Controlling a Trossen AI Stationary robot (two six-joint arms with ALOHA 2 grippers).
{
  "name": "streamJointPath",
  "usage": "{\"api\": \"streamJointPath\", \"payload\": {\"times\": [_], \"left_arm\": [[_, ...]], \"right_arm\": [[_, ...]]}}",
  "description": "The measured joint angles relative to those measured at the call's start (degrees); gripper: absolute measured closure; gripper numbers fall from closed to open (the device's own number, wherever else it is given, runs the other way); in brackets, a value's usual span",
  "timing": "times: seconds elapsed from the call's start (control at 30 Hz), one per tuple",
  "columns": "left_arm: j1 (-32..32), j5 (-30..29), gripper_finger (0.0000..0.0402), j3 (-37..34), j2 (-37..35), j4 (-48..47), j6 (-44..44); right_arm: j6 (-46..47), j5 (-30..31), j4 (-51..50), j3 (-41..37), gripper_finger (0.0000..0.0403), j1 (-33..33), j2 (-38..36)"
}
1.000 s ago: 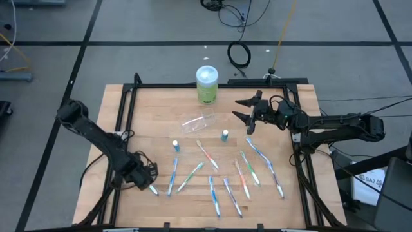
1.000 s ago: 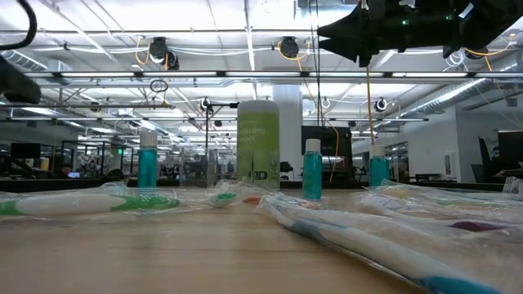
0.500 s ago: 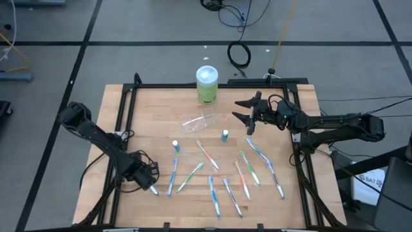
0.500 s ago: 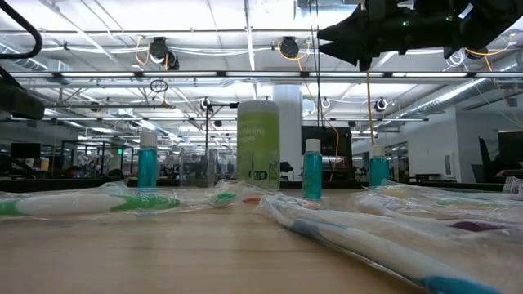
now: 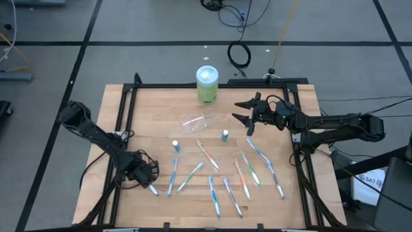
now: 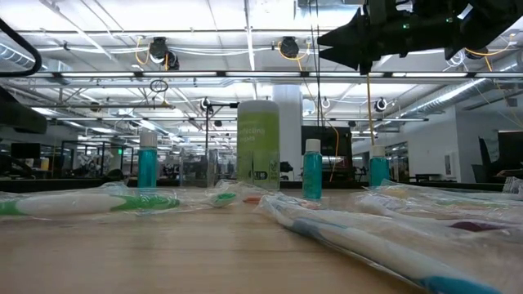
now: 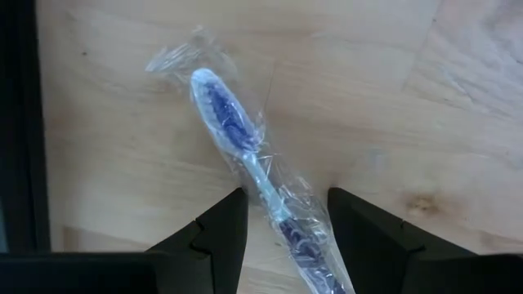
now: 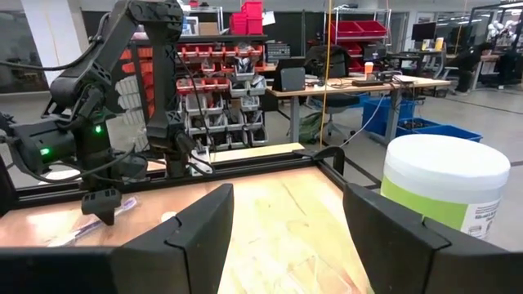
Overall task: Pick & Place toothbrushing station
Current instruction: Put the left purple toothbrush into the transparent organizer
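Observation:
My left gripper [image 5: 148, 179] is open low over the table's near left. Its fingers stand on either side of a blue-and-white wrapped toothbrush [image 7: 245, 151] that lies flat on the wood, without touching it. Several more wrapped toothbrushes [image 5: 214, 193] lie spread over the table's near half. The clear cup [image 5: 199, 121] lies on its side at mid-table. Two white-capped teal bottles, [image 5: 224, 135] stand near it. My right gripper [image 5: 239, 109] is open and empty, held high over the far right; it also shows in the low view [image 6: 351, 37].
A green cylindrical container with a pale lid [image 5: 206, 84] stands at the table's far edge. A black frame [image 5: 126, 109] runs along the table's left, far and right sides. Bare wood lies between the cup and my right gripper.
My left arm has come down toward the toothbrush at the table's near left.

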Motion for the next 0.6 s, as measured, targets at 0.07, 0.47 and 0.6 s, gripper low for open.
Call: {"api": "streamJointPath", "payload": {"times": [0.07,0.47,0.6], "left_arm": [[0.0,-0.4,0.0220,0.0,0.0,0.2,1.9],[0.0,-3.7,0.0288,-0.1,0.1,-2.1,8.3],[0.0,-6.1,0.0344,-0.2,0.1,-2.7,8.5]], "right_arm": [[0.0,0.0,0.0,0.0,0.0179,0.0,0.0],[0.0,0.0,1.1,0.0,0.0179,0.0,0.0],[0.0,0.0,1.5,0.0,0.0179,0.0,0.0]]}}
